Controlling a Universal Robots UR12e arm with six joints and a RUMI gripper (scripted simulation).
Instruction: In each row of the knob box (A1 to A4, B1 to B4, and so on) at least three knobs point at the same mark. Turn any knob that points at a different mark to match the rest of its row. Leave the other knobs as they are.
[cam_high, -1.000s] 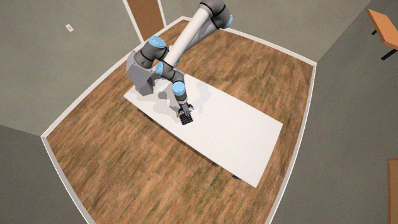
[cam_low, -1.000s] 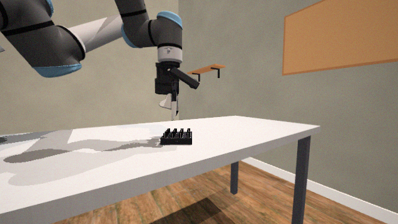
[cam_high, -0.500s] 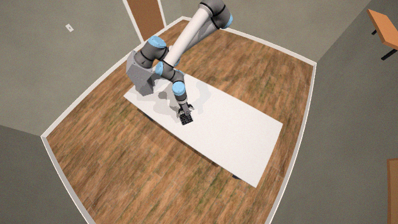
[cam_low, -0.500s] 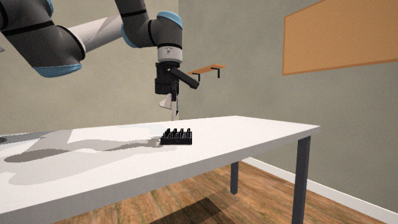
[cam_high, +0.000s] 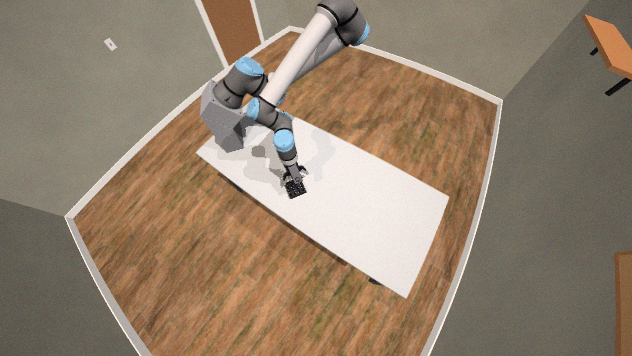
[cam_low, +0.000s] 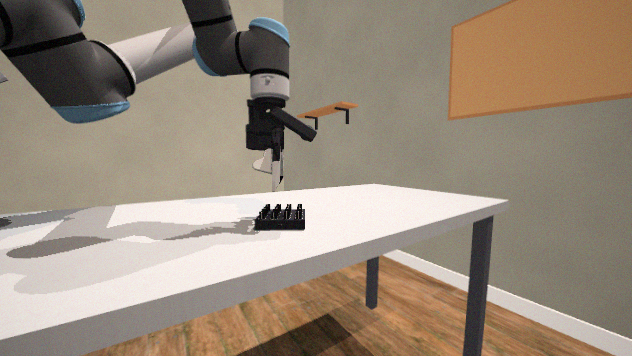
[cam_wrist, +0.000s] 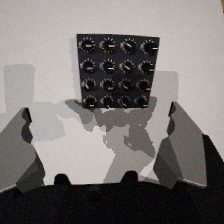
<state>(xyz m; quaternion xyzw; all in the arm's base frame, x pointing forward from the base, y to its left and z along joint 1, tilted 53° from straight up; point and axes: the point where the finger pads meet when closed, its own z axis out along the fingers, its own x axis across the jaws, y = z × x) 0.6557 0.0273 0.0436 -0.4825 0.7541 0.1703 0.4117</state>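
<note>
Knob box (cam_high: 295, 189) (cam_low: 280, 224) (cam_wrist: 117, 71): flat on the white table (cam_high: 370, 200) (cam_low: 380, 205) (cam_wrist: 45, 35), near the table's long edge in the top view.
Claw (cam_high: 296, 172) (cam_low: 274, 189) (cam_wrist: 100, 105): spread wide, holding nothing, pointing down above the table (apart from the box).
Knobs: four by four, upright; directions mixed in the wrist view (lower ones too small to read).
Shadows: across the table, around the box.

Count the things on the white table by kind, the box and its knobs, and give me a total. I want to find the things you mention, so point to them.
Box (cam_high: 295, 189) (cam_low: 280, 223) (cam_wrist: 118, 75): 1
Knobs, in four rows of four on the box: 16
Total: 17
</note>
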